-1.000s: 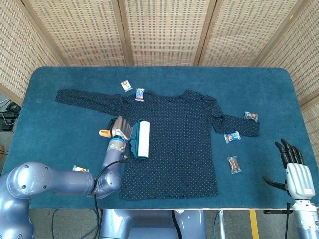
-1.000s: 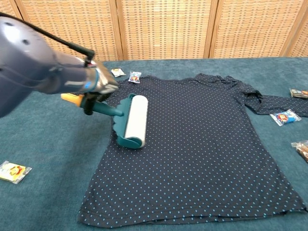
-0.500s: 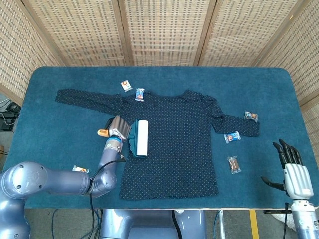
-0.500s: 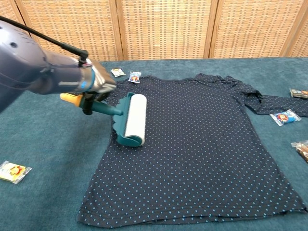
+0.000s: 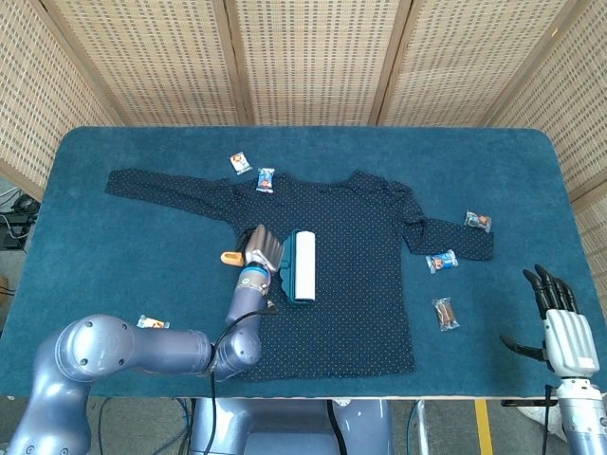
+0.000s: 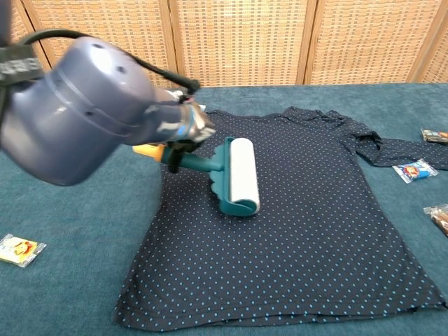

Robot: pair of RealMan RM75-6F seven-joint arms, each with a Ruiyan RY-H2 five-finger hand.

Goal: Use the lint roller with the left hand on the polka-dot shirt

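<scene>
The dark polka-dot shirt (image 5: 351, 256) (image 6: 315, 231) lies flat on the blue table, sleeves spread to both sides. My left hand (image 5: 261, 251) (image 6: 187, 129) grips the handle of the lint roller (image 5: 303, 266) (image 6: 238, 176), whose white drum in its teal frame rests on the shirt's chest, left of centre. The handle's orange end (image 5: 229, 257) sticks out behind the hand. My right hand (image 5: 561, 327) hangs open over the table's front right corner, holding nothing; the chest view does not show it.
Small wrapped snacks lie about: two by the collar (image 5: 252, 169), three near the right sleeve (image 5: 442, 262) (image 6: 414, 171), one at the front left (image 5: 152, 322) (image 6: 19, 249). Wicker screens stand behind the table.
My left hand has rolled the lint roller to the right across the shirt, from its left edge toward the middle of the chest. The right hand has barely moved.
</scene>
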